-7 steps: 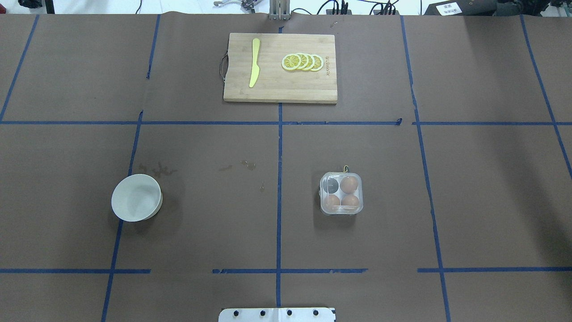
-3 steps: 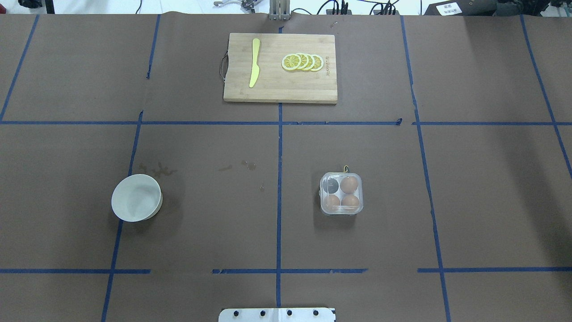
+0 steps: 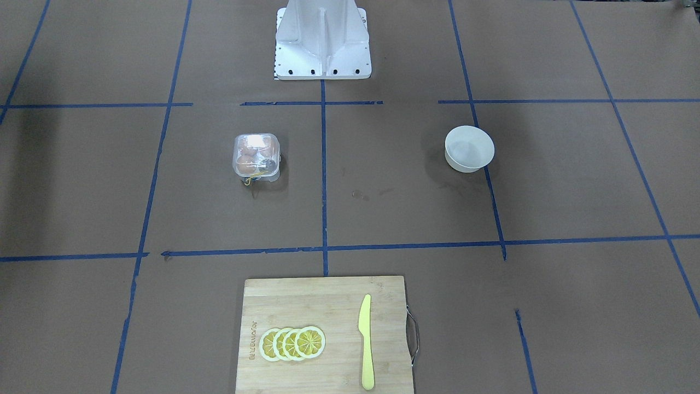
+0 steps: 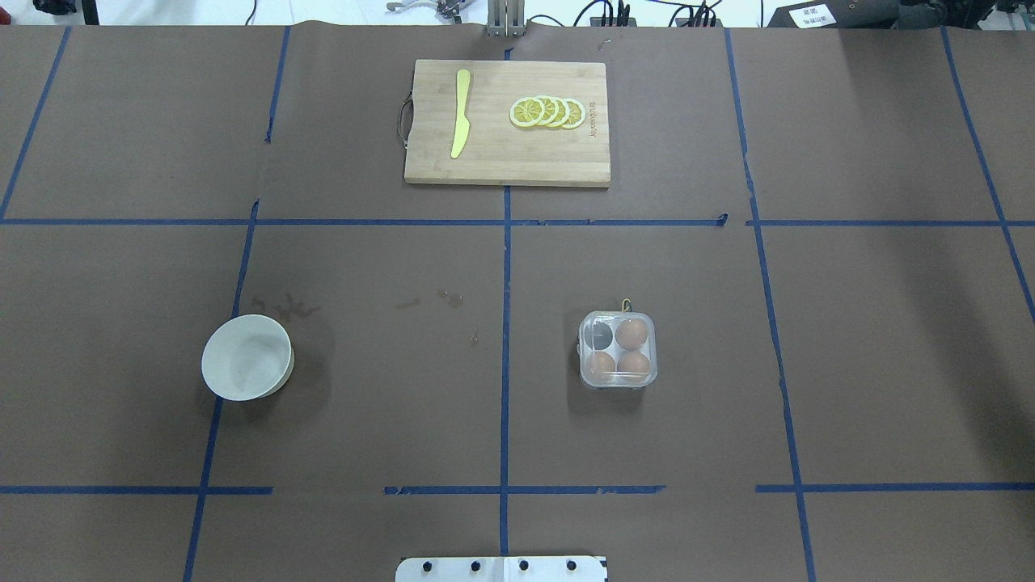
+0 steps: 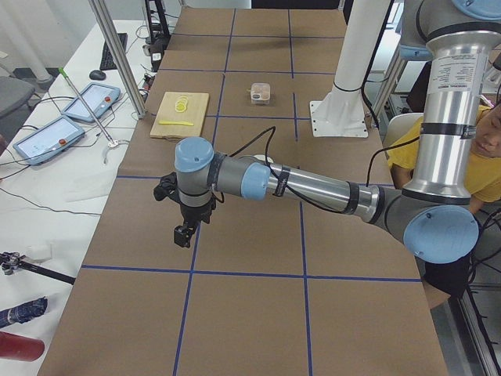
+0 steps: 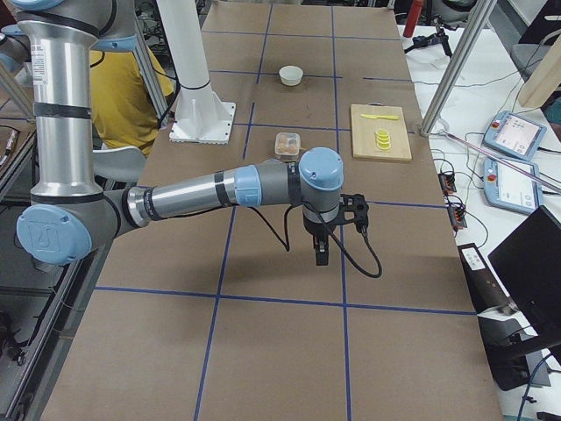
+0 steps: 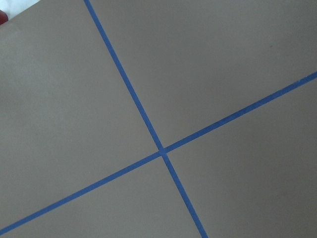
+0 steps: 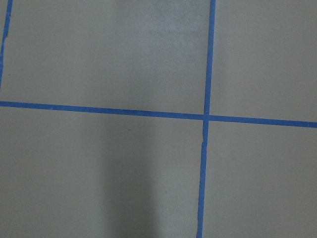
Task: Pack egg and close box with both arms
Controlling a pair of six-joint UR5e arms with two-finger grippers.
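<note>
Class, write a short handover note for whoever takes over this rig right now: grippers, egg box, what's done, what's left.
Left gripper: over the table, away from the job's things; jaws cannot be judged.
Right gripper: also over the table, away from the job's things; jaws cannot be judged.
Box: right of centre, three eggs in cups, fourth cup shows no egg; lid looks down.
White bowl: empty.
Done: packing, seemingly closing.
Left: check the lid's latch.

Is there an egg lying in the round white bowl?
No, the round white bowl shows only its bare inside; the three orange-brown eggs sit in the square clear-plastic egg carton.
</note>
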